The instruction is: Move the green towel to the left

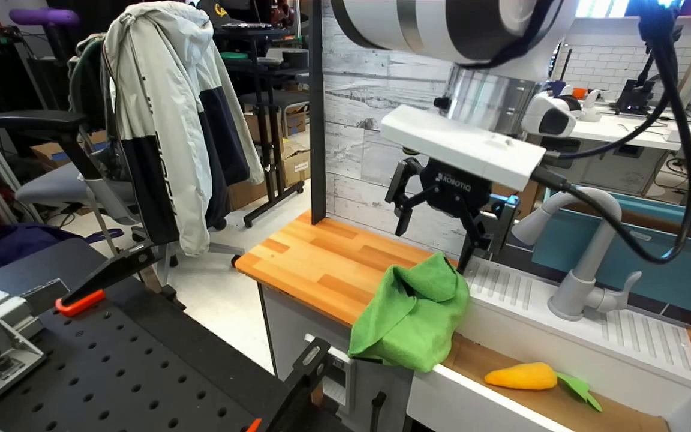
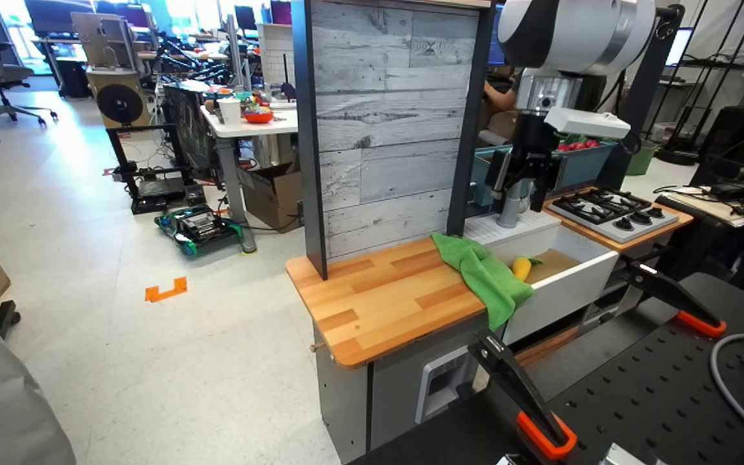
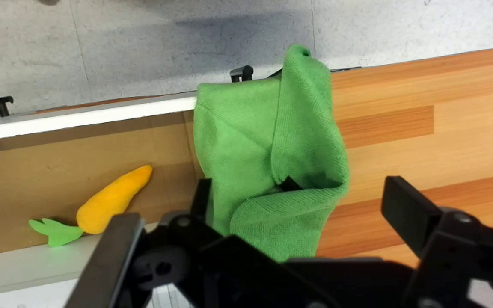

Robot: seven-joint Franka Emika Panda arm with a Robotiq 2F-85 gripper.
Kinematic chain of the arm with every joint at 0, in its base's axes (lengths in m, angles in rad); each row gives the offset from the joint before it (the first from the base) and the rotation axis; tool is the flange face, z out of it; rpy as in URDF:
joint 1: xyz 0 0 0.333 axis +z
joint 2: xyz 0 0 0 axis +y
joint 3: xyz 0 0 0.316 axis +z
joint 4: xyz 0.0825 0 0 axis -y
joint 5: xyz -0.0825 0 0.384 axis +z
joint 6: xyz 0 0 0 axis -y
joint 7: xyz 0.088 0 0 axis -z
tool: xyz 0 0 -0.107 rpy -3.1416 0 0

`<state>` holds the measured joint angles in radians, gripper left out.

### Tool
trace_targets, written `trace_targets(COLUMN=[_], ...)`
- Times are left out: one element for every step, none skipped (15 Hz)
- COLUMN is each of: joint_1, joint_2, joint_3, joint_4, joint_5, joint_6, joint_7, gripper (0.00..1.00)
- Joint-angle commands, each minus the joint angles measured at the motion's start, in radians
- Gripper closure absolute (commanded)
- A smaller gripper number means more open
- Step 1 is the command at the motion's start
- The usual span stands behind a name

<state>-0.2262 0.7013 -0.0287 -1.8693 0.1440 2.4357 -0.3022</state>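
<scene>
Claw [image 1: 432, 251] spread wide above the green towel [image 1: 414, 333], holding nothing

In an exterior view, your claw has its fingers well apart with nothing between them. The towel lies bunched across the worktop [image 1: 315, 255] and the adjoining corner of the sink [image 1: 465, 405], near the carrot [image 1: 522, 377]. It slants from a peak at upper right to a loose corner at lower left, which hangs past the worktop's front edge. One finger crosses the peak in your line of sight, so contact is hard to judge from here. Folds hide its inner face, and the arm [image 1: 459, 30] is cut off at the top.

In an exterior view, you see the towel [image 2: 483, 268] stretched lengthwise from the foot of the dark post [image 2: 471, 126] to the front, where it drapes over the sink's front wall. A gap shows between it and the claw, which covers part of the tap [image 2: 509, 214].

In the wrist view, the towel lies between your spread fingers, its long axis running top to bottom, crosswise to the worktop's boards. Its narrow tip points up, out past the front edge. The claw itself hides the lower end, and you cannot make out the small dark patch inside the fold.
</scene>
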Motion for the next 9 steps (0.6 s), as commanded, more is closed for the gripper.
trace_targets(joint_1=[-0.018,-0.013,-0.005,-0.001,0.006,0.010,0.018,0.023,0.031], joint_2=[0.151,0.183,0.218,0.243,0.274,0.301,0.328,0.353,0.379], joint_3=[0.019,0.014,0.007,0.004,-0.002,-0.006,-0.014,-0.018,-0.025], joint_4=[0.148,0.175,0.201,0.224,0.249,0.275,0.297,0.321,0.344], joint_5=[0.007,0.001,-0.006,-0.010,-0.018,-0.023,-0.030,-0.034,-0.041], joint_6=[0.006,0.009,0.017,0.017,0.018,0.016,0.013,0.012,0.011], joint_7=[0.038,0.055,0.077,0.091,0.107,0.122,0.140,0.154,0.170], gripper=[0.00,0.00,0.00,0.00,0.00,0.00,0.00,0.00,0.00])
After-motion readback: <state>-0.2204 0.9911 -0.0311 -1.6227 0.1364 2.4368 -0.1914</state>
